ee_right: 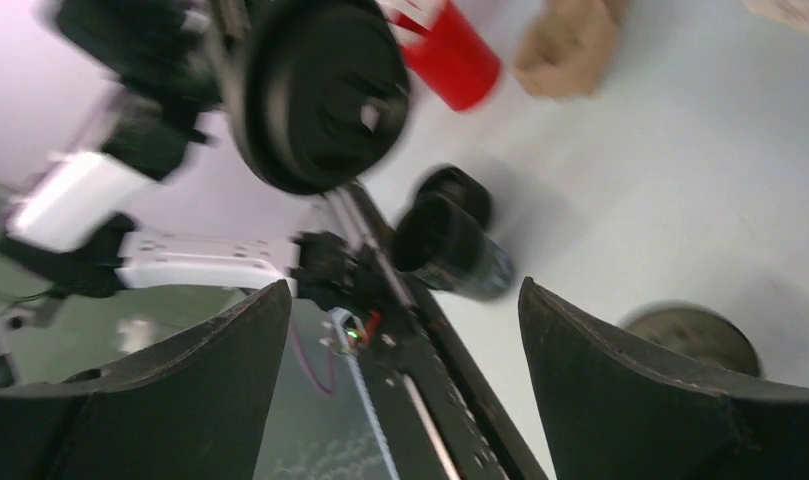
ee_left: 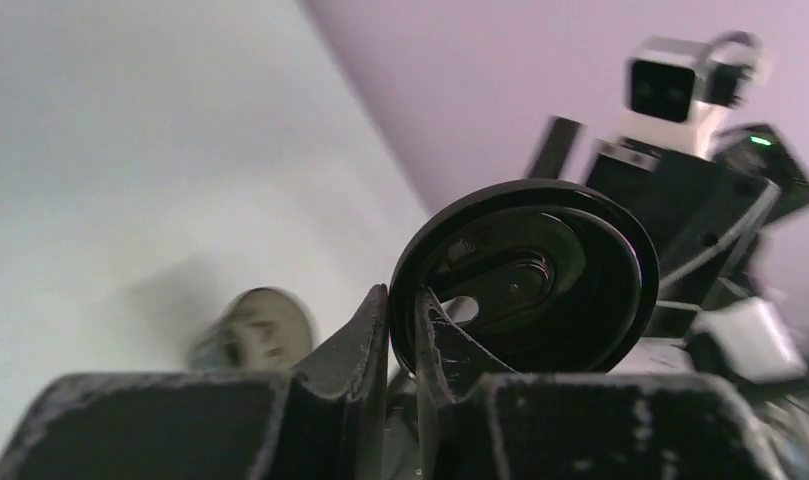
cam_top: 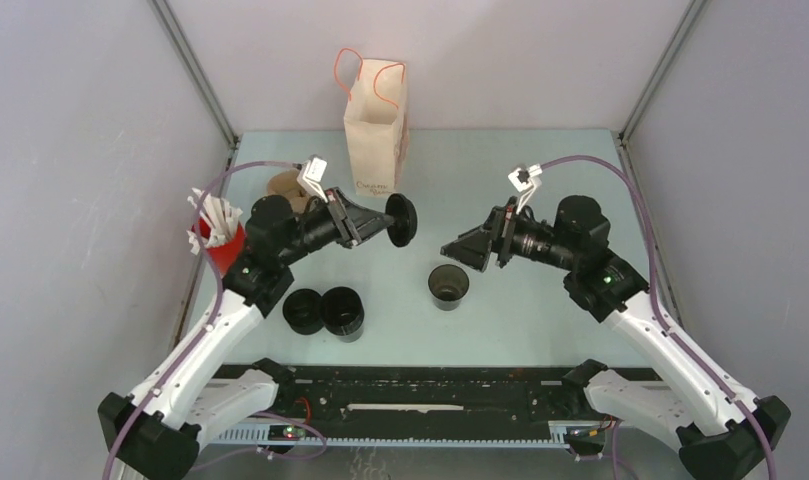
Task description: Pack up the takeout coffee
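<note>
My left gripper (cam_top: 390, 224) is shut on the rim of a black round lid (cam_top: 403, 220) and holds it on edge above the table's middle. In the left wrist view the fingertips (ee_left: 380, 310) pinch the lid (ee_left: 540, 270) at its lower left edge. A black cup (cam_top: 448, 286) with no lid stands upright below and to the right; it shows blurred in the left wrist view (ee_left: 255, 338) and in the right wrist view (ee_right: 695, 338). My right gripper (cam_top: 452, 250) hovers open high above the table, empty, pointing at the lid (ee_right: 320, 95).
Two more black cups (cam_top: 323, 311) stand side by side near the left arm. A red cup with white sticks (cam_top: 218, 240) is at the left edge. A brown pulp carrier (cam_top: 285, 187) lies behind the left arm. A paper bag (cam_top: 375, 130) stands at the back.
</note>
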